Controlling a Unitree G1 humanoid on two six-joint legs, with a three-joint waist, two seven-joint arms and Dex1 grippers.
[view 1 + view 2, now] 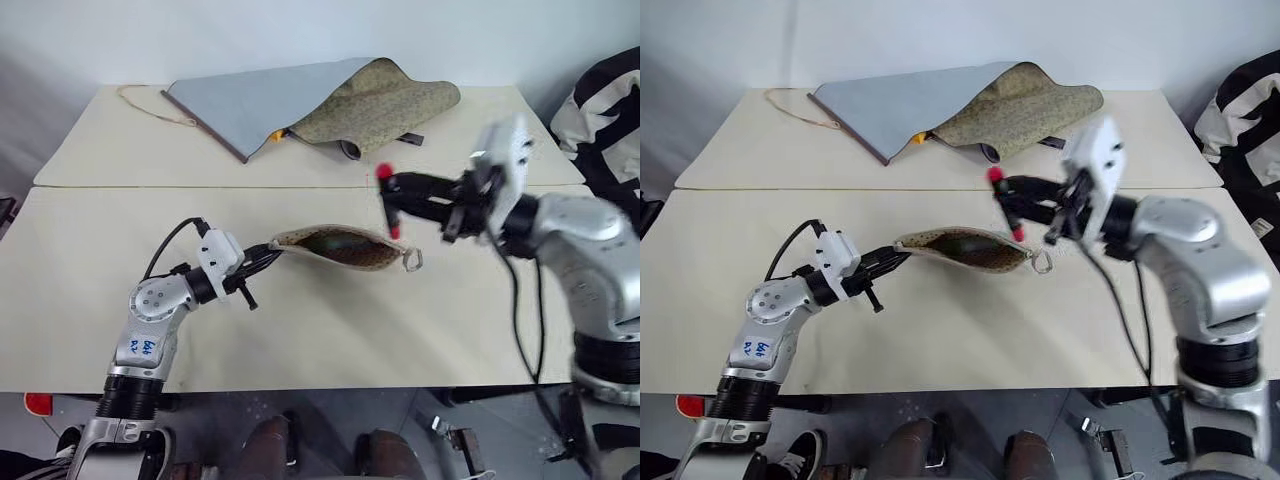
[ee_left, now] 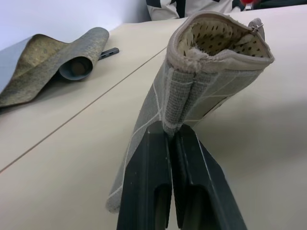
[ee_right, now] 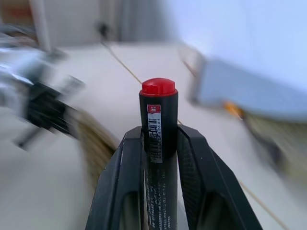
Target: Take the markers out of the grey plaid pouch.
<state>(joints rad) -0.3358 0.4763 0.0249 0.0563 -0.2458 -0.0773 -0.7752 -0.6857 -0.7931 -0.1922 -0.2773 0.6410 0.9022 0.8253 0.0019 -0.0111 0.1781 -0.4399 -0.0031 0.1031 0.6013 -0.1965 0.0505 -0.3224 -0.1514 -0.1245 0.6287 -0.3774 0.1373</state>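
We see the left gripper [image 1: 268,252] clamped tight on one end of the grey plaid pouch [image 1: 345,247], which is held up over the cream table [image 1: 330,330] near its middle, its mouth gaping and its dotted lining showing. Over at the other end of the pouch, the right gripper [image 1: 1012,208] is up in the air, closed on a marker [image 3: 158,143] — black barrel, red cap — with the marker held upright between its fingers, above the pouch's metal ring [image 1: 412,261]. At the far side of the table we see a large folded cloth [image 1: 300,100], grey-blue and olive, well apart from the pouch.
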